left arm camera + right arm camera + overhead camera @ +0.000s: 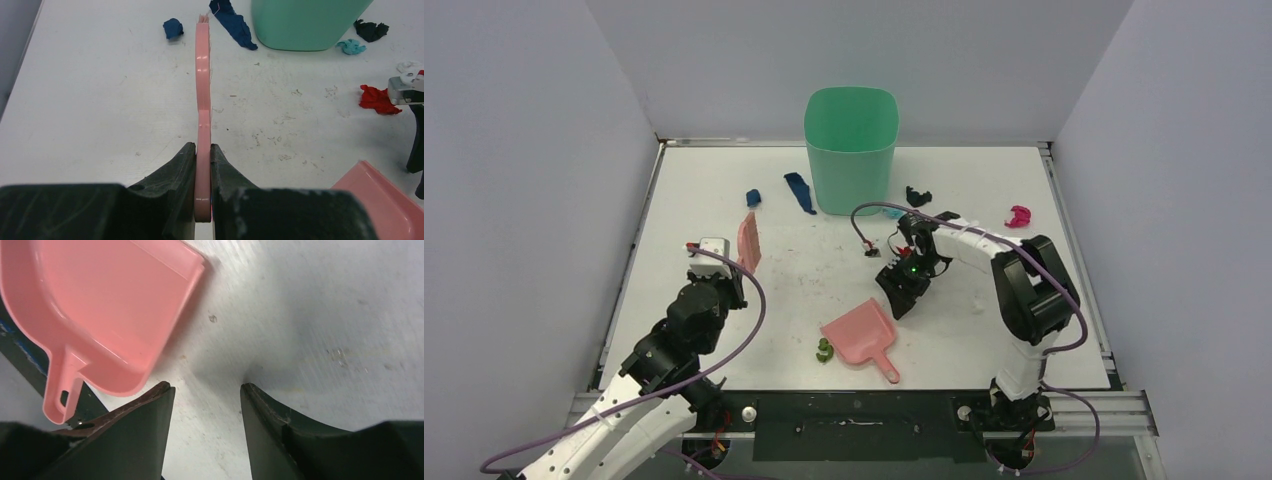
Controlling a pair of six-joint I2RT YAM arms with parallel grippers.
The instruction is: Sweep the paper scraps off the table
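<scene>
White table [824,270], grey walls | paper scraps [800,192] scattered across the upper half of the overhead frame, one green bit beside dustpan [861,335] at lower centre | left gripper [202,150] clamped on brush [202,75] handle | right gripper [206,387] parted, empty, hovering by the dustpan | dustpan empty; sweeping apparently not begun, all scraps left.

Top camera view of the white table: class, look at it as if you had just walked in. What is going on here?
The left gripper is shut on the handle of the pink hand brush, held on edge over the table. The right gripper is open and empty, above bare table beside the pink dustpan, which lies empty. Nothing is swept yet: paper scraps lie scattered near the green bin, with a magenta scrap far right and a green scrap beside the dustpan.
</scene>
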